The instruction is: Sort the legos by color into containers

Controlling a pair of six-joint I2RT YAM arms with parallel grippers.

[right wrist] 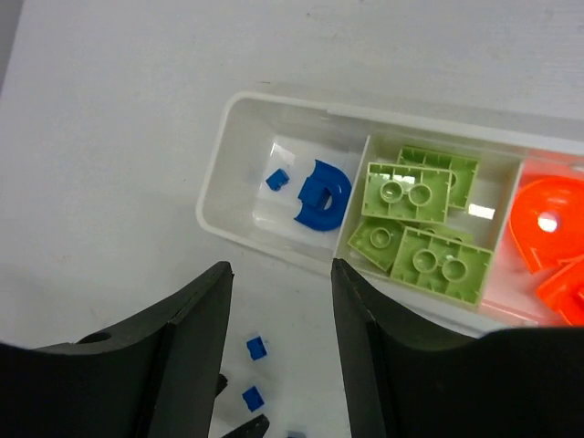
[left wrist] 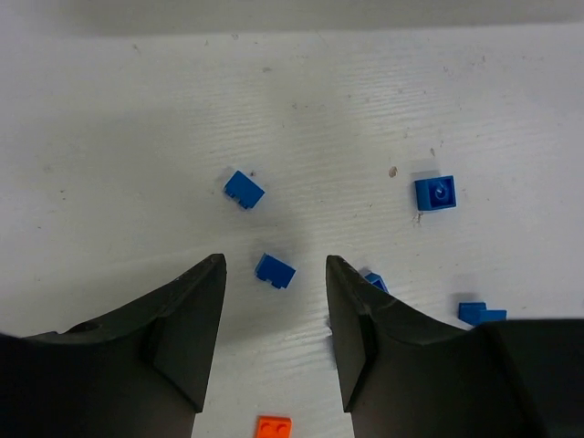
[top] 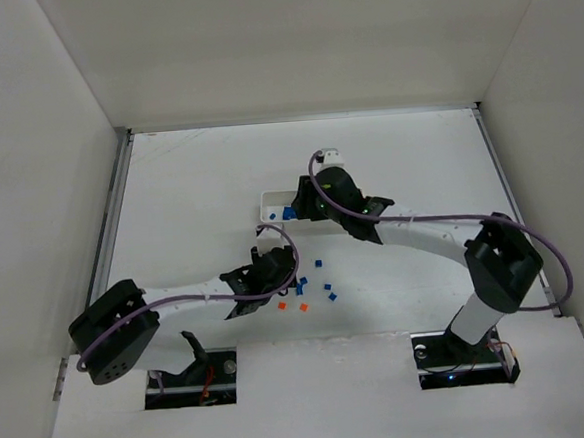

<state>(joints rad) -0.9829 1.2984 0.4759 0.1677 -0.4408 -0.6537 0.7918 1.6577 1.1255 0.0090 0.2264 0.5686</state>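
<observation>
We've got a white counter [top: 418, 160] with a white tray [right wrist: 217, 196] on it, plus blue bricks [left wrist: 275, 271] and two orange bricks [top: 282, 305] scattered nearby.

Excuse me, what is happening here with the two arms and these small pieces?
Two robot arms are sorting lego pieces by color into a white tray. The left gripper is open and empty, and a loose blue piece on the table shows between its fingers. The right gripper is open and empty near the tray's edge. The tray holds blue, green and orange pieces in separate compartments. More blue and orange pieces lie loose on the table.
</observation>
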